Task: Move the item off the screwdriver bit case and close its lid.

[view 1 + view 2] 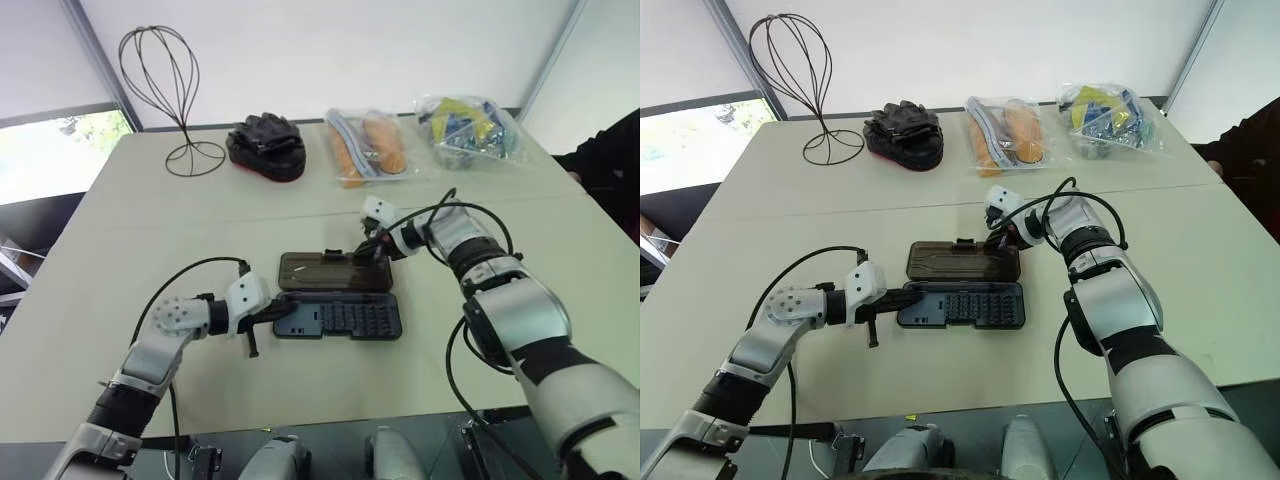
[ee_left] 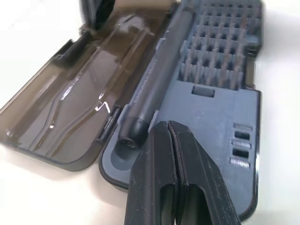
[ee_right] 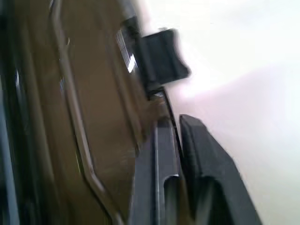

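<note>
- Behind everything, a white wall is rising past a pale beige table (image 1: 120, 240) that is carrying all the things.
- Near the middle of the table, the flat rectangular grey-blue screwdriver bit case (image 1: 340, 320) is lying open, its rows of small bits showing and a dark pen-shaped driver handle (image 2: 157, 82) sitting in the tray beside the hinge.
- Its translucent smoky-brown plastic lid (image 1: 330, 272) is lying flat on the table on the far side of the tray, latch tab pointing away.
- The left pincer (image 1: 283, 311) is resting its pressed-together black fingers on the tray's left end.
- The right pincer (image 1: 364, 256) is pinching the lid at its far right edge, next to the latch tab, fingers nearly closed.
- Along the far edge are sitting a black wire head-shaped stand (image 1: 170, 90), a black glove on a red-rimmed pad (image 1: 266, 146), and two clear plastic bags (image 1: 368, 145) of coloured contents.
</note>
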Robot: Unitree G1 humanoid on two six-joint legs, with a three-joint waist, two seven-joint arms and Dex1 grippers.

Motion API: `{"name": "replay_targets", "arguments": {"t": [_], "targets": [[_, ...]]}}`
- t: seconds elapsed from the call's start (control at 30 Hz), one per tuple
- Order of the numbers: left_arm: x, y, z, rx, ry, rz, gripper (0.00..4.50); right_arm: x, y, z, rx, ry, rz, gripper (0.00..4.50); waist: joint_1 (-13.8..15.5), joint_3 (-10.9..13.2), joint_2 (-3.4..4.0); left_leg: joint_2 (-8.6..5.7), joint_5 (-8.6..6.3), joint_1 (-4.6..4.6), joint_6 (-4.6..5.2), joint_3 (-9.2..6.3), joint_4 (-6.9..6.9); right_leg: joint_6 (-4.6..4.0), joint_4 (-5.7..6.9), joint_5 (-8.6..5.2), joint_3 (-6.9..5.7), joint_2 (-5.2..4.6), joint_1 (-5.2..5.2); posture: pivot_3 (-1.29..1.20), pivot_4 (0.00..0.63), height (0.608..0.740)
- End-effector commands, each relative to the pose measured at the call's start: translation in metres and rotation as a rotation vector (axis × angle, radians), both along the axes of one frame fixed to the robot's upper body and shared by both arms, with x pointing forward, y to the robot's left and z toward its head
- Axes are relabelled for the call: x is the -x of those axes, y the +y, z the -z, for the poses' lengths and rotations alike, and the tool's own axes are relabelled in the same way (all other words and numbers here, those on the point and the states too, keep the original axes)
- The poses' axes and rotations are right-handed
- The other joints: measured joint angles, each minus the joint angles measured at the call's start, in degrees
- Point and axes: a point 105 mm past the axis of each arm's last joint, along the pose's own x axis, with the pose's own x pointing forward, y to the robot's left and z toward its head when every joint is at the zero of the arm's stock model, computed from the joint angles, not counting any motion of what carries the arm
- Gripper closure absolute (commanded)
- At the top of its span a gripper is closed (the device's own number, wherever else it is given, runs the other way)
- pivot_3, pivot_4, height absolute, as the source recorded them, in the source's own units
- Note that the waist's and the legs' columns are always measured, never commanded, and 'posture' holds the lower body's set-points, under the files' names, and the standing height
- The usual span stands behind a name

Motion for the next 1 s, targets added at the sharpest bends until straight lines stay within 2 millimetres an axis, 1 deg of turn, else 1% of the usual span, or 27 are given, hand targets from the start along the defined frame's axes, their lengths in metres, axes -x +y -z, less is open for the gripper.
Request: {"name": "replay_targets", "arguments": {"t": [0.03,0.1,0.17,0.23,0.3,0.33,0.43,0.53,0.67,0.77,0.87,1.0], "targets": [[0.007,0.012,0.023,-0.068,0.082,-0.049,4.5,0.018,-0.015,0.048,0.139,0.073,-0.011,4.45,0.0,-0.3,-0.09,0.0,0.0,0.32,0.0,0.01,-0.19,0.0,-0.11,0.0,0.02,0.0,0.11,0.0,0.15,0.74],[0.009,0.014,0.024,-0.068,0.086,-0.057,4.5,0.013,-0.015,0.046,0.155,0.01,-0.022,4.45,0.0,-0.5,-0.17,0.0,0.0,0.56,0.0,0.04,-0.42,-0.02,-0.17,-0.01,0.11,0.0,0.25,0.0,0.15,0.74],[0.012,0.015,0.025,-0.065,0.094,-0.06,4.5,0.003,-0.017,0.039,0.204,-0.117,-0.053,4.45,-0.1,-0.6,-0.24,0.02,0.0,0.62,0.0,0.05,-0.46,-0.02,-0.17,-0.01,0.14,0.01,0.26,0.0,0.15,0.74],[0.015,0.014,0.027,-0.064,0.103,-0.057,4.5,-0.01,-0.017,0.024,0.234,-0.267,-0.073,4.45,-0.1,-0.6,-0.23,0.02,0.0,0.76,0.0,0.08,-0.46,-0.02,-0.19,-0.01,0.16,0.02,0.39,0.0,0.15,0.74],[0.017,0.013,0.028,-0.057,0.112,-0.053,4.5,-0.022,-0.012,0.005,0.232,-0.405,-0.097,4.45,-0.1,-0.6,-0.21,0.02,-0.01,1.08,-0.01,0.13,-0.48,-0.03,-0.26,-0.02,0.18,0.05,0.69,0.0,0.15,0.74],[0.017,0.012,0.028,-0.05,0.118,-0.05,4.5,-0.025,-0.009,-0.006,0.226,-0.464,-0.114,4.45,0.0,-0.5,-0.2,0.02,-0.03,1.25,0.01,0.15,-0.52,-0.03,-0.32,-0.04,0.2,0.08,0.86,0.0,0.15,0.74],[0.018,0.008,0.026,-0.026,0.138,-0.035,4.5,-0.031,-0.005,-0.027,0.226,-0.593,-0.169,4.45,0.2,-0.1,0.06,0.02,-0.05,1.22,0.09,0.15,-0.53,-0.03,-0.57,-0.05,0.25,0.16,0.93,0.0,0.15,0.74],[0.021,0.005,0.024,-0.01,0.168,-0.007,4.5,-0.031,-0.001,-0.04,0.204,-0.675,-0.216,4.45,0.5,0.2,0.3,0.02,0.08,1.09,-0.11,0.14,-0.53,-0.03,-0.53,-0.05,0.28,0.18,0.78,0.0,0.15,0.74],[0.017,0.006,0.024,-0.022,0.172,0.005,4.5,-0.026,0.003,-0.051,0.178,-0.777,-0.262,4.45,0.6,0.2,0.29,0.0,0.15,0.3,-0.21,0.07,-0.46,-0.02,-0.14,-0.04,0.28,0.14,-0.09,0.0,0.15,0.74],[0.014,0.007,0.023,-0.024,0.17,0.005,4.5,-0.021,0.002,-0.06,0.177,-0.875,-0.272,4.45,0.6,0.4,0.29,0.0,0.16,0.24,-0.22,0.06,-0.48,-0.03,-0.16,-0.04,0.24,0.15,-0.08,0.0,0.15,0.74],[0.013,0.008,0.023,-0.025,0.171,0.004,4.5,-0.014,0.0,-0.063,0.189,-0.936,-0.27,4.45,0.6,0.6,0.25,-0.01,0.16,0.21,-0.22,0.07,-0.48,-0.03,-0.18,-0.04,0.25,0.15,-0.05,0.0,0.15,0.74],[0.014,0.009,0.023,-0.018,0.179,-0.007,4.5,0.001,0.005,-0.067,0.182,-1.016,-0.254,4.45,0.8,0.8,0.21,0.0,0.16,0.18,-0.22,0.07,-0.48,-0.02,-0.21,-0.04,0.26,0.15,-0.03,0.0,0.15,0.74]]}}
